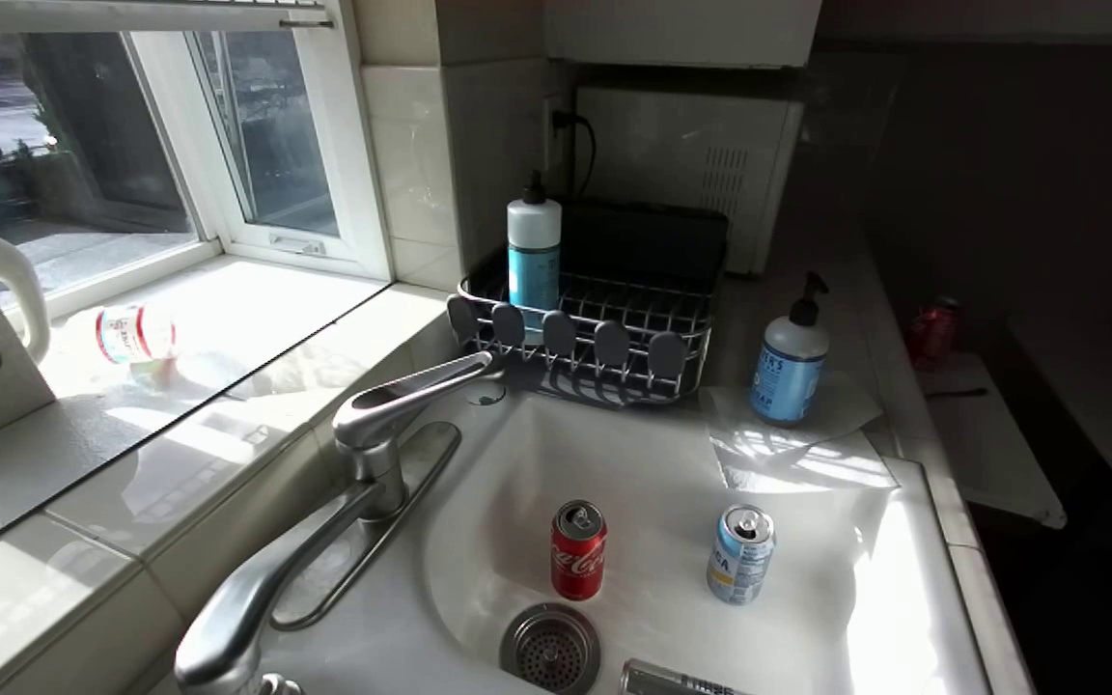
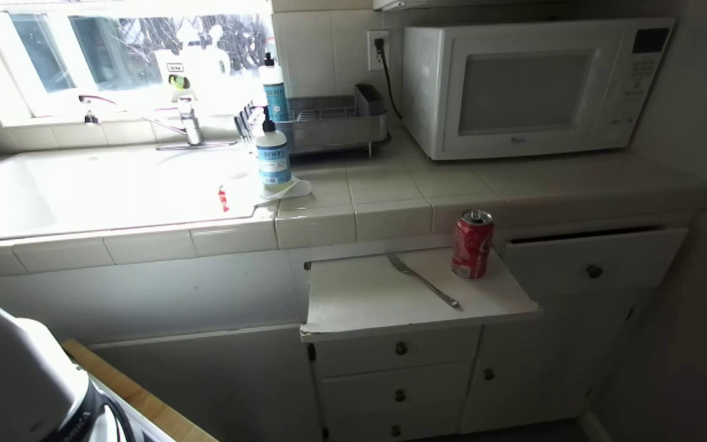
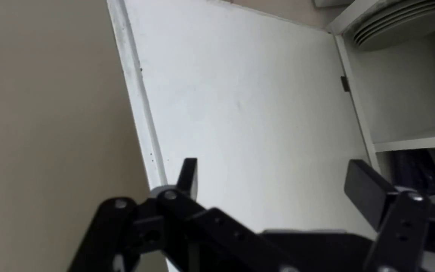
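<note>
Kitchen cabinet door [image 3: 255, 109], open, is faced by the spread pincer [image 3: 272, 174]; a red can [image 2: 472, 247] stands near the pull-out board's [image 2: 353, 298] far-right corner.

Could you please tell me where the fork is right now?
In an exterior view, the fork lies on the white pull-out board below the counter, just left of the upright red can.
</note>
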Tool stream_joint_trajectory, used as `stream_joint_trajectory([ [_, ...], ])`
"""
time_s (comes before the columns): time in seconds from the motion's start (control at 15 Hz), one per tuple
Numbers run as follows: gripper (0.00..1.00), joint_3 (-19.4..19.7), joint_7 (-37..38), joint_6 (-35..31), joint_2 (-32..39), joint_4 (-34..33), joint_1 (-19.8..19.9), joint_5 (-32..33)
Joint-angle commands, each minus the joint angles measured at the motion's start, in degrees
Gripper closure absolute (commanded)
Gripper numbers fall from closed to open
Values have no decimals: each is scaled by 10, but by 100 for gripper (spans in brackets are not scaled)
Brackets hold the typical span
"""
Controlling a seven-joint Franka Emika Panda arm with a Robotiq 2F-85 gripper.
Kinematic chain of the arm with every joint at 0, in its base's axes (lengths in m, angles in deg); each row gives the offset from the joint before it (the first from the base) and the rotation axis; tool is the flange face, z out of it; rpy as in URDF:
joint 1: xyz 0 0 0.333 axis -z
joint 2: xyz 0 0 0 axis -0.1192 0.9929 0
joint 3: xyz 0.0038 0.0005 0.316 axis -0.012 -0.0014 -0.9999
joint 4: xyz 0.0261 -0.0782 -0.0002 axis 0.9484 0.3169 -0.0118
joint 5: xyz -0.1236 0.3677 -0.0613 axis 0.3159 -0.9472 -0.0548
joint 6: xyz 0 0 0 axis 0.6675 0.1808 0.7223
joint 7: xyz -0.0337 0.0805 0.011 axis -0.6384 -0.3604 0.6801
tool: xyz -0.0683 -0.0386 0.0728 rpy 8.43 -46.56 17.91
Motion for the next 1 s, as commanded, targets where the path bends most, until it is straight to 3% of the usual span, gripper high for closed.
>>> stream_joint_trajectory([
  [0.0,0,33,-29,9,89,-105,5,18],
  [0.27,0,64,-124,25,137,-157,3,10],
  [0.53,0,80,-266,61,168,-190,6,-57],
  [0.93,0,84,-377,134,225,-258,44,-143],
])
